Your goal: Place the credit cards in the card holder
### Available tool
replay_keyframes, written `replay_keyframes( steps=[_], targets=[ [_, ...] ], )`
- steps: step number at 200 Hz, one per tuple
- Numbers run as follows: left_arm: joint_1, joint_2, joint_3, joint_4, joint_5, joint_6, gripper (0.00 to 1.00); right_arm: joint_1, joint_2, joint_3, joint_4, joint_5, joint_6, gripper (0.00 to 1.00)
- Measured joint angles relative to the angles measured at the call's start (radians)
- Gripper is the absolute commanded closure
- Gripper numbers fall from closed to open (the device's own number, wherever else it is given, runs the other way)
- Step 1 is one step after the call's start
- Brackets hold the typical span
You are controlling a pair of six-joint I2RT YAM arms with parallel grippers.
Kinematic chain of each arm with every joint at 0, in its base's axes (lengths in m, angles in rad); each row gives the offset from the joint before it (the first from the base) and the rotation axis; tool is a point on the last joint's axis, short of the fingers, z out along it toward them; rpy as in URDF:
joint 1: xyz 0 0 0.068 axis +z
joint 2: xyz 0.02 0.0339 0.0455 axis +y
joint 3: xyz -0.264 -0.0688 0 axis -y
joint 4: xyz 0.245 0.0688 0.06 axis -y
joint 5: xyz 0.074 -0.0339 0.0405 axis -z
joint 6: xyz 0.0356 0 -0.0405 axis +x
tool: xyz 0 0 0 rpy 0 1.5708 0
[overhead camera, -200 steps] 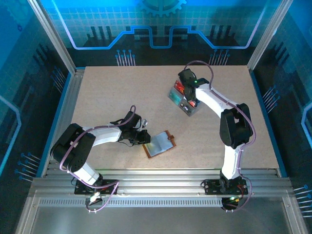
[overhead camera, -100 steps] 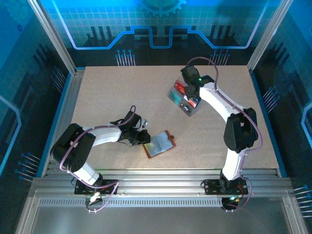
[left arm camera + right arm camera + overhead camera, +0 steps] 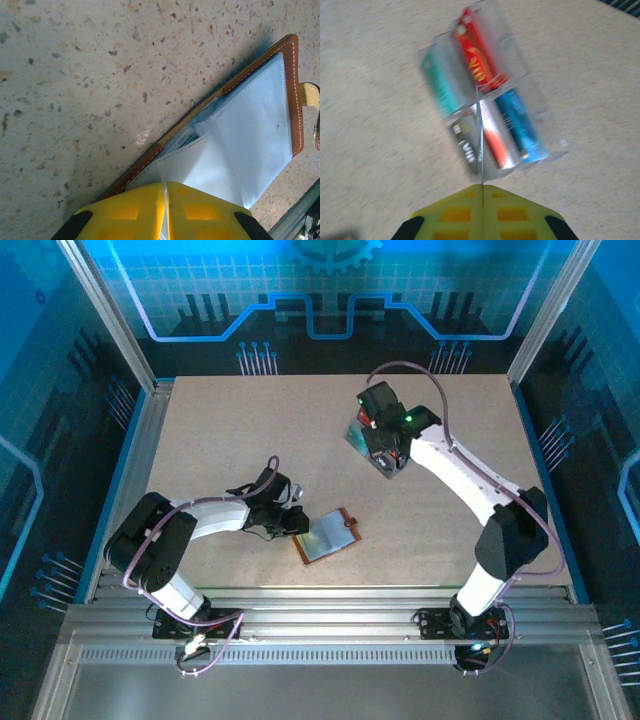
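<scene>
Credit cards (image 3: 475, 65) stand on edge in clear tray (image 3: 540, 115), far side of desk (image 3: 220, 440). Card holder (image 3: 328, 536) lies open near left arm.

Right tool (image 3: 481, 186) is closed, apparently pinching one card (image 3: 480, 140) edge-on. Left tool (image 3: 165, 185) is nearly closed on the holder's clear sleeve (image 3: 220, 155).

Cards look light, stiff, slick: take by the top edge. Sleeve looks floppy.

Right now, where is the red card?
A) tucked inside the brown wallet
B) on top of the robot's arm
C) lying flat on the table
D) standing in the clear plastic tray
D: the red card stands on edge in a compartment of the clear tray, next to the teal card. The brown wallet lies open elsewhere on the table.
</scene>
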Motion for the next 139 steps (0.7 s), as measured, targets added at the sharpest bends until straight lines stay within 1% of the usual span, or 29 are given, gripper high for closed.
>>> replay_keyframes(
  steps=[37,66,104,139],
  targets=[
    [0.000,0.000,0.000,0.000,0.000,0.000,0.86,0.076,-0.064,-0.168,-0.003,-0.154,0.053,1.00],
    [0.000,0.000,0.000,0.000,0.000,0.000,0.87,0.124,-0.096,-0.292,-0.006,-0.302,0.099,1.00],
    [-0.002,-0.001,0.000,0.000,-0.001,0.000,0.86,0.180,-0.106,-0.352,0.024,-0.455,0.148,1.00],
    [-0.002,-0.001,0.000,-0.001,-0.001,0.000,0.86,0.186,-0.098,-0.372,0.078,-0.549,0.177,1.00]
  ],
)
